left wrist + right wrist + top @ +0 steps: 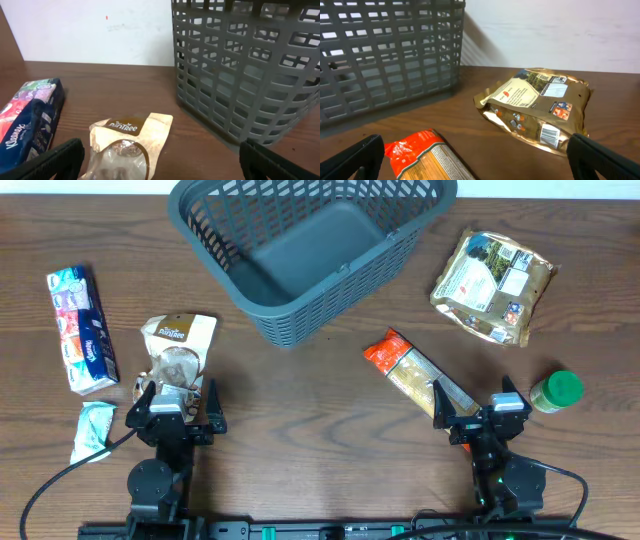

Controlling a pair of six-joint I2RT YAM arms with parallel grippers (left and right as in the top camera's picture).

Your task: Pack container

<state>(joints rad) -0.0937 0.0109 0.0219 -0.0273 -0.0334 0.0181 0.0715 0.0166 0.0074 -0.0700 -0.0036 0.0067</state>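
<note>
Basket (300, 320) sat at the table's (320, 415) far edge while left gripper (172, 394) and right gripper (476, 404) both stood spread wide, pinching nothing.

the container (300, 320) is cut by the overhead top edge, the pasta packet (412, 370) partly hidden under the right gripper (477, 410).

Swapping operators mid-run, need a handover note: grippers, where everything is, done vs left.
Left gripper: open, empty, windowed brown-and-white pouch just ahead of it.
Right gripper: open, empty, at the near end of the long orange-topped pasta packet.
Container: far centre, nothing in it.
Also loose: Kleenex pack and small white packet on the left, gold pouch and green-lidded jar on the right.
Done: nothing packed.
Left: all six items.
</note>
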